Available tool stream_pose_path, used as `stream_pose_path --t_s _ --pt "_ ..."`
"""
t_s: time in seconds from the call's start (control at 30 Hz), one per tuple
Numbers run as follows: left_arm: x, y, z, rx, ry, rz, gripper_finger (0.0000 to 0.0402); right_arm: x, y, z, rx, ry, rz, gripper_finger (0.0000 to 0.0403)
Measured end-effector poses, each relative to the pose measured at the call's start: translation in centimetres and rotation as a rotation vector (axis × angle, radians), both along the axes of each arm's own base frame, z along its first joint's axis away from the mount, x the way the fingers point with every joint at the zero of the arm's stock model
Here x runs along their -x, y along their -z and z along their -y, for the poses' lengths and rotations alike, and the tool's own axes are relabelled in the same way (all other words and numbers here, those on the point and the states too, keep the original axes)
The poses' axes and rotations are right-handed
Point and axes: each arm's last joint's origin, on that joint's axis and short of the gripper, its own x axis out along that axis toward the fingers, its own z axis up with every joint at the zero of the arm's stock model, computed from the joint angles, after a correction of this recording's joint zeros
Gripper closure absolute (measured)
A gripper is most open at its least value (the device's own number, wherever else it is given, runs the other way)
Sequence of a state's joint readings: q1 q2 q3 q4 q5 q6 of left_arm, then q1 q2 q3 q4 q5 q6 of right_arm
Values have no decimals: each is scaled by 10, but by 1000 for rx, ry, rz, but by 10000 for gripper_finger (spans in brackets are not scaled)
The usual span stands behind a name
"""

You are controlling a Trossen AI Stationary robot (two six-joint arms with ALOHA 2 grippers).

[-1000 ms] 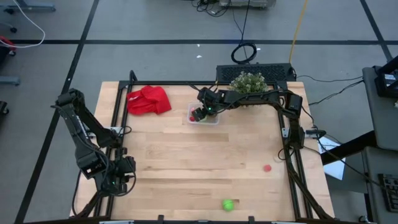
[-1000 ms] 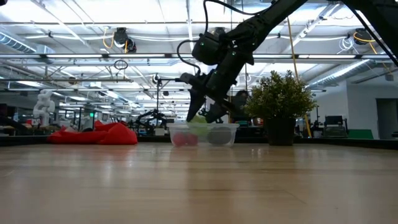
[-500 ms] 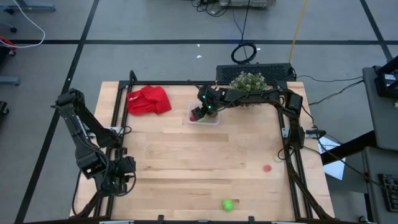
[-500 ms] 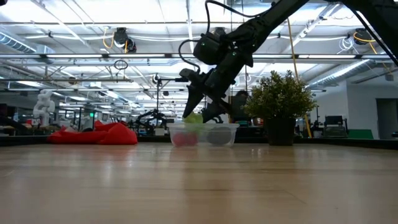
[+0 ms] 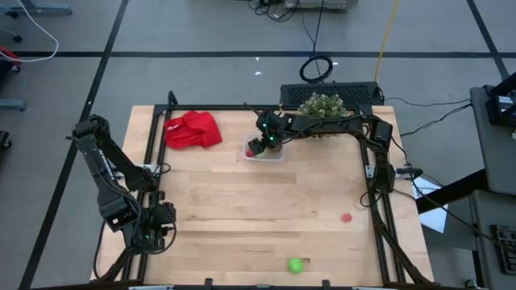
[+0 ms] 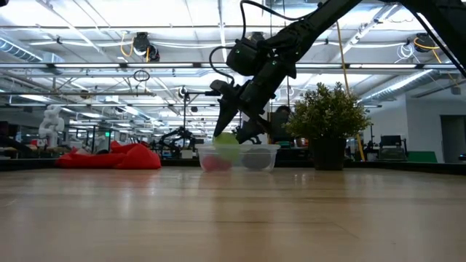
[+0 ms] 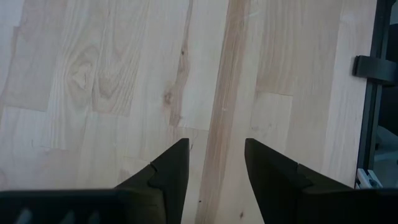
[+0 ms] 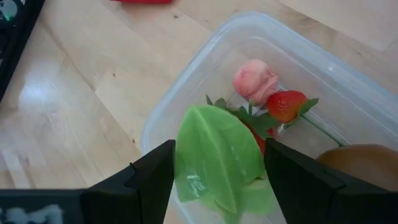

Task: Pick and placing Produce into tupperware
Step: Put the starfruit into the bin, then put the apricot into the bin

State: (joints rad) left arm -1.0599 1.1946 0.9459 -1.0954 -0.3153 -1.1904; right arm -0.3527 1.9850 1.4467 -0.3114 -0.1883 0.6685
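Tupperware (image 5: pixel 265 152) mouth blocked by right gripper (image 5: pixel 255 148) above it — potted plant (image 5: pixel 321 106) and red cloth (image 5: pixel 193 130) flank; table (image 5: pixel 242 217) middle open.

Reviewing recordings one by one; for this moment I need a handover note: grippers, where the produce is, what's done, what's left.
Right gripper: over the tupperware at the table's far side, a green leafy piece between its fingers, just above the contents.
Left gripper: open, empty, waiting at the near left corner.
Done: a pink piece, a strawberry and a brown oval lie in the tupperware.
Left: drop the leafy piece in; then fetch the red piece and green piece lying on the table's near right part.
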Motion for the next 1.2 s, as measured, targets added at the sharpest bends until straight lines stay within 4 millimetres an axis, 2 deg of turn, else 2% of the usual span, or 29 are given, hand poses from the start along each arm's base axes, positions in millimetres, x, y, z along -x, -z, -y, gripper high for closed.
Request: stream_pose_path --t_s 0.23,0.47,0.77,0.9,1.03,1.2 --pt "0 0 0 0 1 0 243 1 0 1 -5 2 -2 167" --pt "0 0 0 0 0 0 243 2 -1 5 -80 -9 24 167" --pt "0 0 0 -1 1 0 243 -3 -5 6 -64 -23 94 167" --pt "0 0 0 -1 1 0 243 -2 -15 4 -56 -29 124 167" --pt "0 0 0 -1 1 0 243 -2 -35 -3 -37 -42 187 167" --pt "0 0 0 -1 -1 0 243 -4 -66 -28 -15 -92 307 167"
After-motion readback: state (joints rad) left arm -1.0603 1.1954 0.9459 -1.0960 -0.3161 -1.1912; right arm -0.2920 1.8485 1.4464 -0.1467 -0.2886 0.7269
